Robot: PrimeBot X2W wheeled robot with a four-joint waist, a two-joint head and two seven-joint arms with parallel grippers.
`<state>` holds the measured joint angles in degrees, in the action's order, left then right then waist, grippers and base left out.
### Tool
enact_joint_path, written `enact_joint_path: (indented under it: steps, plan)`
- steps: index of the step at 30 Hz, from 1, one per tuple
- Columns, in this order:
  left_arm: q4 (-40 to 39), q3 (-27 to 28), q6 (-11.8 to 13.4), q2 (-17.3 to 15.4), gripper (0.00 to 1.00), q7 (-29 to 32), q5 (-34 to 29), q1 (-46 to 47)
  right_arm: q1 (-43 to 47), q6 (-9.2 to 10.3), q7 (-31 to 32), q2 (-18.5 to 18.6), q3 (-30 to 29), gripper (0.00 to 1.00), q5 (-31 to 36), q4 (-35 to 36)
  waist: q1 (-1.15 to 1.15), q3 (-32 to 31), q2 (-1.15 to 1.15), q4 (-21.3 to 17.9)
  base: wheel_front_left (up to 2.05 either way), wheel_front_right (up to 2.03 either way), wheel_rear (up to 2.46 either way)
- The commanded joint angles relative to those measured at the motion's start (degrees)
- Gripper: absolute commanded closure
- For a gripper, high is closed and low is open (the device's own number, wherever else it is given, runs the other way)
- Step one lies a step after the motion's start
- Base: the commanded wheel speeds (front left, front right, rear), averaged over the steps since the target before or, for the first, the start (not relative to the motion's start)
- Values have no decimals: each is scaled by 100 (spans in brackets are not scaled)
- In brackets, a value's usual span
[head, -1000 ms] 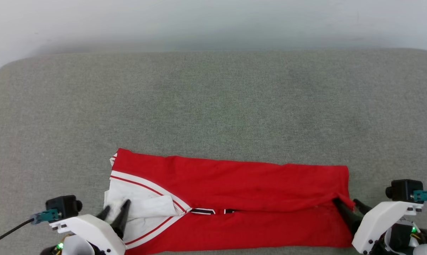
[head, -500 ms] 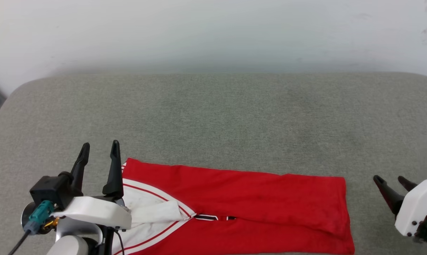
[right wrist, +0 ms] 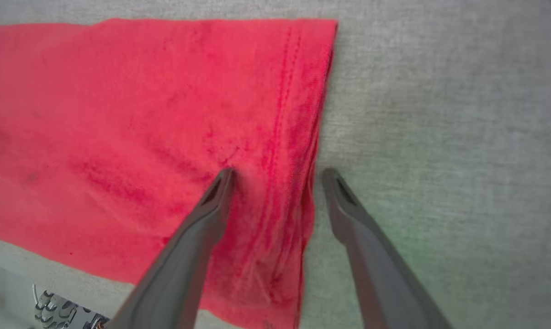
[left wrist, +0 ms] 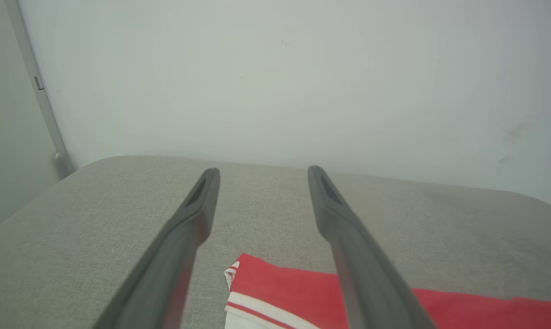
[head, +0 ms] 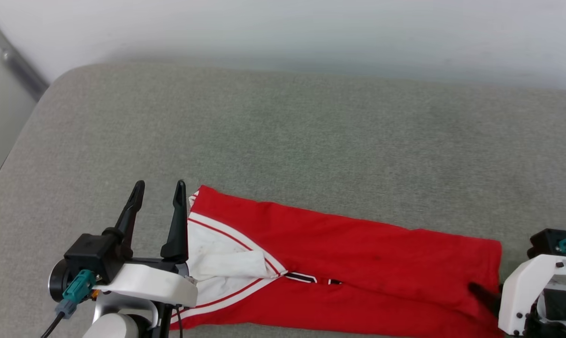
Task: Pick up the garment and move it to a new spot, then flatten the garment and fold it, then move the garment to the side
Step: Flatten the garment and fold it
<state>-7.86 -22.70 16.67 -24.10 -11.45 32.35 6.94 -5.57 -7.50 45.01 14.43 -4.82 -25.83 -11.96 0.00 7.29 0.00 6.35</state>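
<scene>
Seen from the head camera, a bright red sports garment (head: pixel 348 263) lay stretched out as a long, folded band across the near part of a grey-green padded surface (head: pixel 311 141), with a pale wall (head: pixel 311 28) behind it. Its white panel (head: pixel 217 256), edged with thin red-and-white stripes, sat at the end toward the robot's left, and a small black marking (head: pixel 311 279) showed along the fold line near the middle. The left gripper (head: pixel 160 184) was raised just beside that white end, its two dark fingers spread wide apart with nothing between them, pointing toward the wall. From the left wrist camera, the striped corner of the garment (left wrist: pixel 275 292) lay below and between those fingers, on the padding. At the opposite end, the right gripper (right wrist: pixel 279 172) also had its fingers parted, holding nothing, and straddled the stitched right-hand hem: one finger over the red cloth (right wrist: pixel 143 137), the other over bare padding. Whether its fingertips pressed on the fabric could not be told. In the head view, one of that gripper's dark fingers showed against the garment's lower right corner.
</scene>
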Motion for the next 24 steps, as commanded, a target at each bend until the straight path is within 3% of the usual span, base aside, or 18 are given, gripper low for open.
enact_joint_path:
  steps: [1,7,8,9,10,19,24]
  plan:
    - [18,0,-14,25,0,-32,-5,68,-87,2,-16,-22,19,0,-24,-68,0,92,0,88,0,0,0]
    - [125,-65,-43,61,0,-18,14,120,-55,0,75,-143,341,0,-184,-687,0,114,0,151,0,0,0]
    - [132,-78,-48,57,0,-6,11,119,-60,-1,64,-146,402,13,-203,-728,0,102,0,144,0,0,0]
    - [141,-90,-47,51,0,5,4,122,-95,-7,20,-140,452,71,-230,-750,0,86,0,134,0,0,0]
    - [148,-97,-47,40,0,5,-4,123,-133,-7,2,-128,485,100,-239,-776,0,54,0,118,0,0,0]
    - [245,-167,-43,-82,0,189,35,-43,-409,2,-409,211,611,100,-300,-581,0,-267,0,-125,0,0,0]
    - [177,-183,63,-93,0,241,39,-149,-363,3,-462,408,346,100,-264,-508,0,-426,0,-280,0,0,0]
